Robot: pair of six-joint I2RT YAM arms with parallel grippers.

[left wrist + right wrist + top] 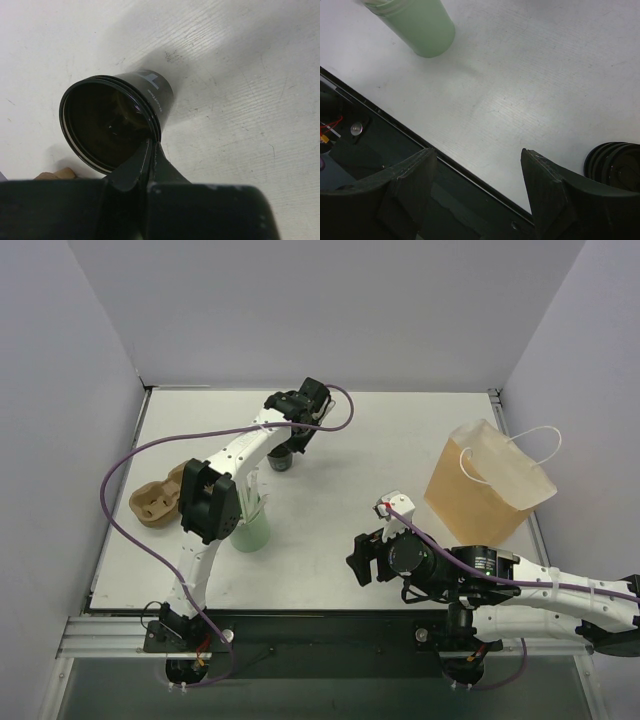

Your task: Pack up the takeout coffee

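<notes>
Left gripper [149, 147] is pinched shut on the near rim of the black cup [107, 122], which stands mouth-up at far-centre of the table [400, 440]. Paper bag [487, 490] lies to the cup's right. The right gripper [477, 155] stands wide and empty.

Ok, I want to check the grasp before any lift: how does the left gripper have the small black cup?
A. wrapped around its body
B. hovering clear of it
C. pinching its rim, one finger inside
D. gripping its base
C: the left wrist view shows the left gripper closed on the near rim of the black cup, one finger inside the mouth, one outside.
</notes>
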